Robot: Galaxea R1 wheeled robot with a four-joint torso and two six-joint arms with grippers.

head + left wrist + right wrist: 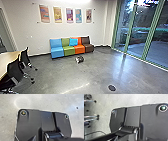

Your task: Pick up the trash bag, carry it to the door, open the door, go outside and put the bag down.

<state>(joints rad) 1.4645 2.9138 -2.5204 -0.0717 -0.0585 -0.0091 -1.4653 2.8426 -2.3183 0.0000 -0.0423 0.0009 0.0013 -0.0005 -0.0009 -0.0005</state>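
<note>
- The step in hand looks like the approach to the trash bag (my reading of the small dark-and-pale bundle), which sits on the concrete floor in front of the multicoloured modular sofa, well apart from the robot.
- To do it well, drive up slowly and line up on the bundle, stopping short enough that the base doesn't nudge it under the seats.
- Give a good berth to the nearer black office chair and the farther black office chair, over on the left by the pale table; their wheeled legs reach out low (easy to clip).
- Once within reach, bend the torso and come down from above, taking the bag by gathered material rather than its side; it may be soft and sag as it lifts.
- The green-framed glass wall is off to the right, likely the way out, though I cannot tell which panel is the door.
- Both arms seem tucked near the body: the left wrist view looks over the robot's dark plate to floor beyond, and the right wrist view does likewise, with chair legs near.
- Whether the left gripper or right gripper is wide or narrow, I cannot tell.
</note>
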